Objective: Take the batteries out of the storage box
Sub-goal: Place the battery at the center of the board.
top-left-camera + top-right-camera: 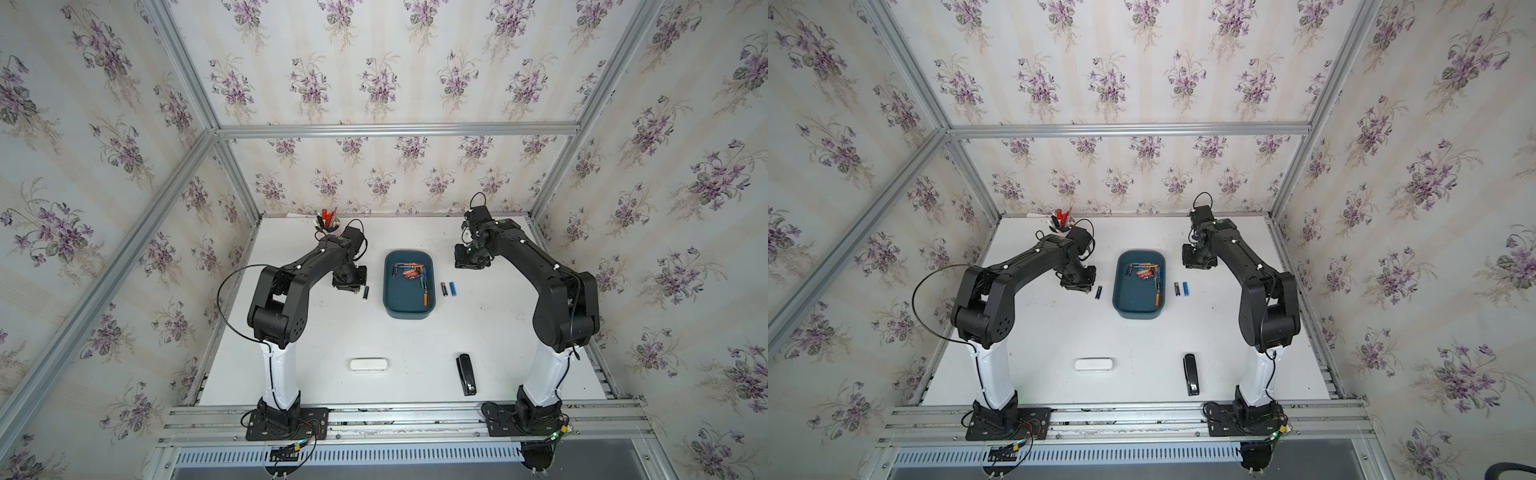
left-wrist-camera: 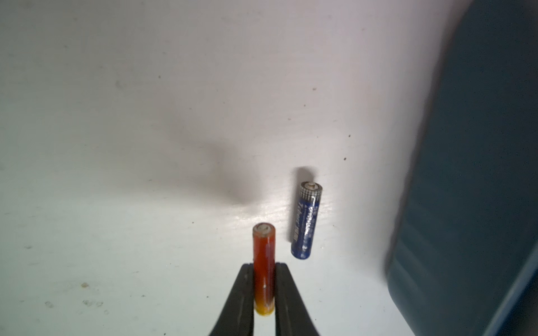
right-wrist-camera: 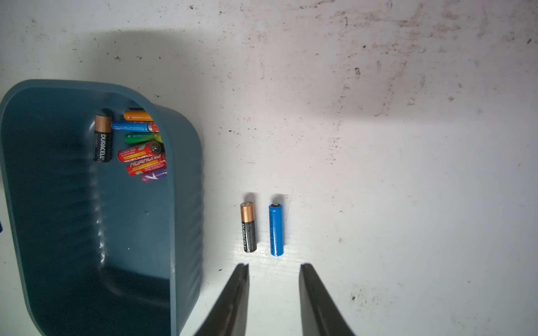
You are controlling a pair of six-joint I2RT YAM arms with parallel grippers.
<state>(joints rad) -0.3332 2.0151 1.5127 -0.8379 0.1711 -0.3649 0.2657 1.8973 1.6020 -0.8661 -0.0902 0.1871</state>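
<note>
Clamped between left gripper (image 2: 264,266) jaws: orange AAA battery (image 2: 263,250), held beside blue AAA battery (image 2: 305,221), likely for laying down outside storage box (image 2: 480,174). Right gripper (image 3: 273,266): parted, empty.

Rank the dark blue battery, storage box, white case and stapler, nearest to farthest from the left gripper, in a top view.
From the left gripper, which grips the orange battery:
1. dark blue battery: lying right beside it.
2. storage box: just past that battery, mid-scene.
3. white case: toward the front edge.
4. stapler: front, on the robot's right.
</note>
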